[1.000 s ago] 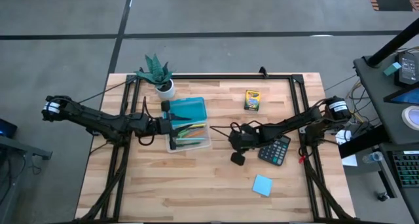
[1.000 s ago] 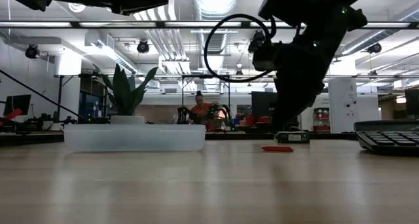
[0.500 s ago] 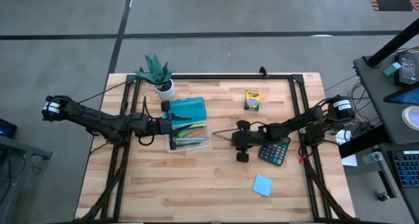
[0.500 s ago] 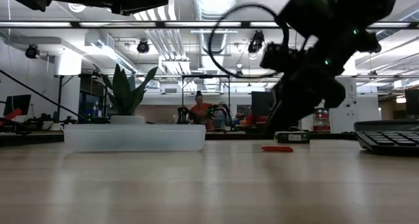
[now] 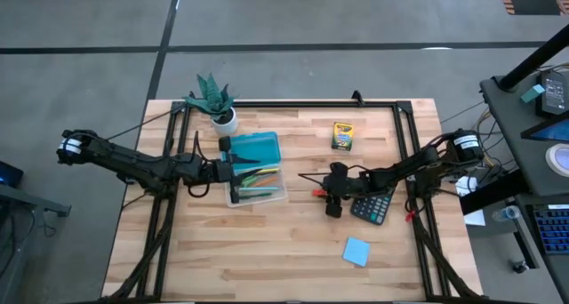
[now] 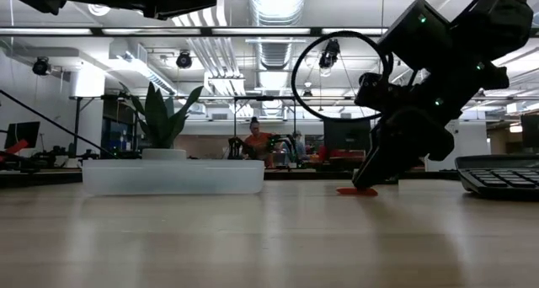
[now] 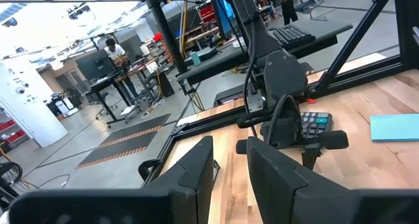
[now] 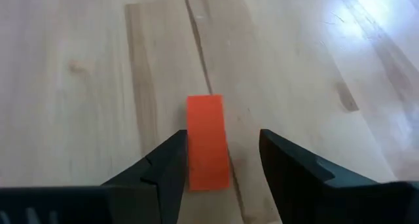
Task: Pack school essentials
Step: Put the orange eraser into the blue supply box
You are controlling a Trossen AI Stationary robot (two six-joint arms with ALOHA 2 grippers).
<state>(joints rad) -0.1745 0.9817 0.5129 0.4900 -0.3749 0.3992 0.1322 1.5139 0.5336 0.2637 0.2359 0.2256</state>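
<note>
Right claw [image 8: 219,160] is down at the table with fingers spread, nothing gripped; the small red block [image 8: 207,141] lies flat on the wood between its fingertips, one long edge touching or nearly touching one finger [image 8: 163,168], a clear gap to the other; from overhead the same claw [image 5: 327,196] sits mid-table with the red block [image 5: 316,193] right at its tip and the calculator [image 5: 373,204] just behind it

Left claw [image 5: 229,172] hovers at the clear tray [image 5: 277,195], which already holds pencils [image 5: 255,177] and has the teal lid beside it; fingers part-spread, can't see anything in them

Handling guess: block looks light, stiff, thin and low to the table, smooth faces, likely to skate or tip if pinched off-centre; take it across the short width, at mid-length, fingertips as low as the wood allows; not fragile, so a firm squeeze is fine; risk is the fingers riding over the top edge and flicking it away

Crayon box [image 5: 342,135] and blue sticky pad [image 5: 356,251] lie well apart from the right claw, not packed yet
</note>
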